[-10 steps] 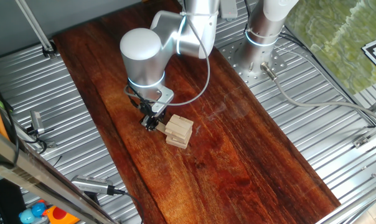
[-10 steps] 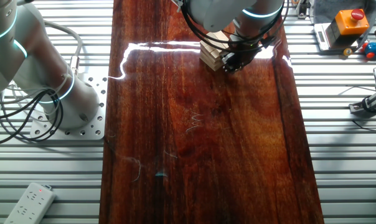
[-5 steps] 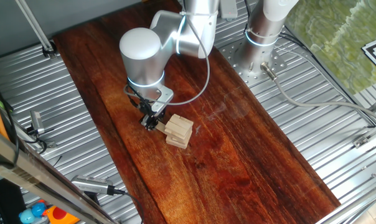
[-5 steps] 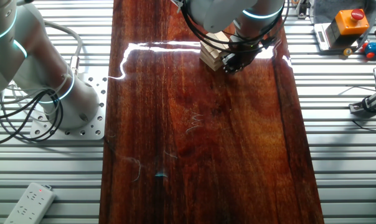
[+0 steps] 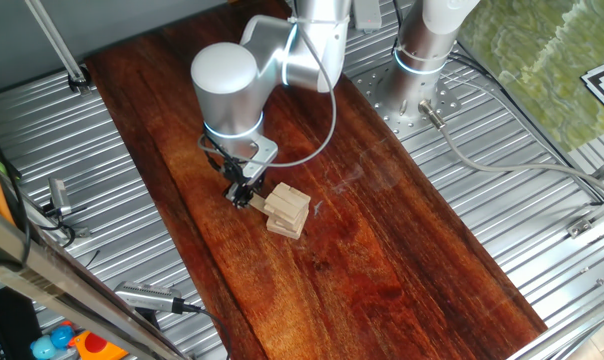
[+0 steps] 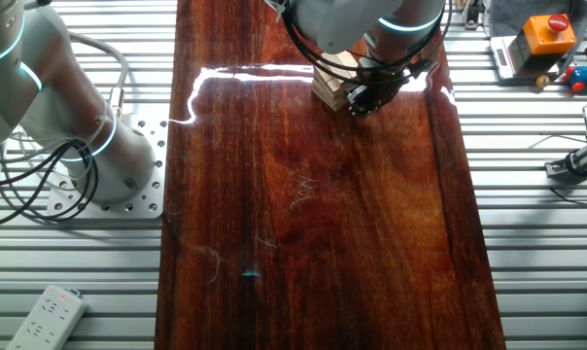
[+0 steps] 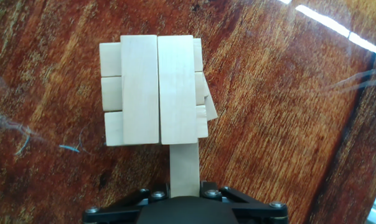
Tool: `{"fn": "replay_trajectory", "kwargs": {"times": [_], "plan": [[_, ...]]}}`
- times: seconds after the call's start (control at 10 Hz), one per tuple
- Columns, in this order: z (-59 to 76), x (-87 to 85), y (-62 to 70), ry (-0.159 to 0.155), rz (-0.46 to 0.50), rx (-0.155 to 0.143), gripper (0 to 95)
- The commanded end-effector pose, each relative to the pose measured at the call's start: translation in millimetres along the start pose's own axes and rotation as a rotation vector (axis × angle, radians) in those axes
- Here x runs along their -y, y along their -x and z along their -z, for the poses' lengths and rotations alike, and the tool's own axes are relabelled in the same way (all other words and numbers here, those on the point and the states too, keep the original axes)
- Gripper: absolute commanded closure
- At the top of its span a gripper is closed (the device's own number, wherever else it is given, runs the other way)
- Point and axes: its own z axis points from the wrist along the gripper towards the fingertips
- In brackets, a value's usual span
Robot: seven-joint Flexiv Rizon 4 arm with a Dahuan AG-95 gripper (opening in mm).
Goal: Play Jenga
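Observation:
The Jenga stack (image 7: pixel 154 90) is a squat pile of pale wooden blocks in crosswise layers on the dark wooden board (image 5: pixel 382 260). One fixed view shows the Jenga stack (image 5: pixel 287 210) just right of my gripper (image 5: pixel 244 197). In the other fixed view the stack (image 6: pixel 330 83) is partly hidden behind the arm, with the gripper (image 6: pixel 360 100) beside it. In the hand view one block (image 7: pixel 185 163) sticks out of a lower layer toward me. My gripper (image 7: pixel 185 188) is shut on that block's near end, a jaw on each side.
A second arm's base (image 5: pixel 422 50) stands at the board's far end, seen also as a base with cables (image 6: pixel 89 146). Ribbed metal table surrounds the board. A power strip (image 6: pixel 46 313) and an orange-and-red button box (image 6: pixel 546 34) lie off the board.
The gripper has shifted very slightly away from the stack with the block in its jaws. The stack itself has not visibly moved.

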Motion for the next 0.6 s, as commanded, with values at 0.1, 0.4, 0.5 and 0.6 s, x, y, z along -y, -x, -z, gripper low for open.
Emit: {"fn": "replay_trajectory", "kwargs": {"times": [0.1, 0.4, 0.5, 0.6], "plan": [[-0.4, -0.8, -0.6, 0.002, -0.001, -0.002, 95.0], [0.1, -1.3, -1.0, 0.003, 0.001, -0.003, 95.0], [0.2, -1.2, -1.0, 0.003, -0.002, -0.003, 95.0], [0.2, -1.3, -1.1, 0.002, -0.003, -0.002, 95.0]]}}
